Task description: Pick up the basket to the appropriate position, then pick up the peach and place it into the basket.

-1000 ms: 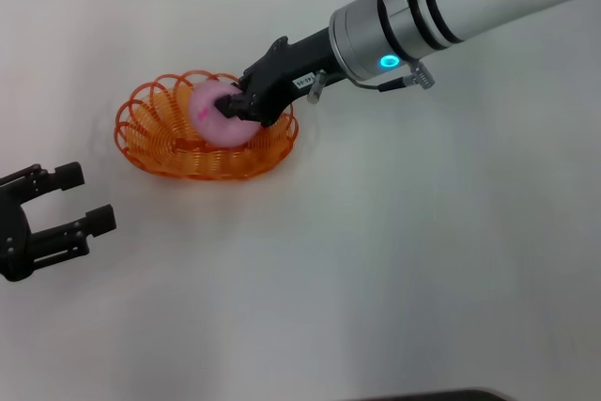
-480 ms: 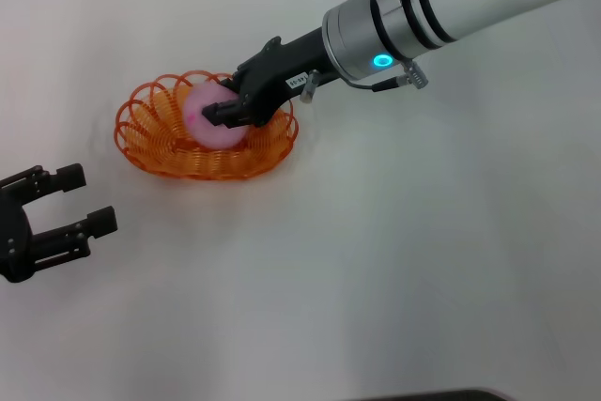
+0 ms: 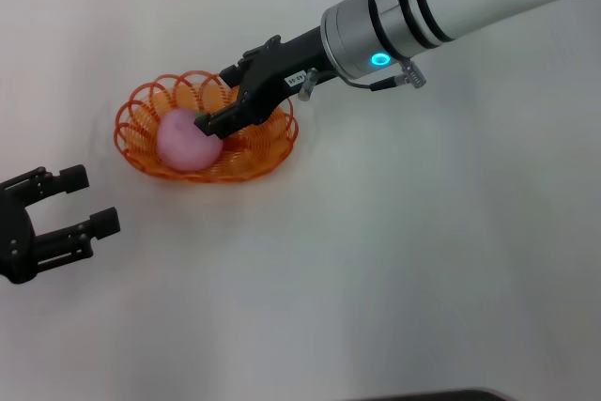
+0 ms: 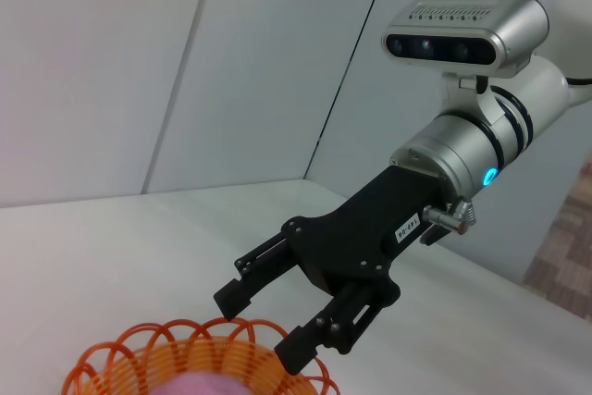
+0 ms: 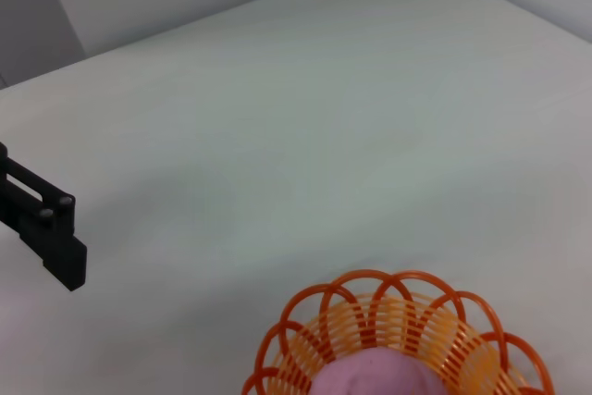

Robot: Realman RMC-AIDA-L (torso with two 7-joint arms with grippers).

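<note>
My right gripper (image 3: 214, 100) is open, its 2 fingers spread over the basket (image 3: 272, 147), just beside the peach (image 3: 183, 143). The peach sits inside the basket on the white desk (image 3: 394, 251). My left gripper (image 3: 80, 204) is open too, well apart.

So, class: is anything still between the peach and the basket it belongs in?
Nothing visible. The peach already lies inside the basket, and the open right gripper hangs just above it. The left gripper hangs apart above the table.
</note>
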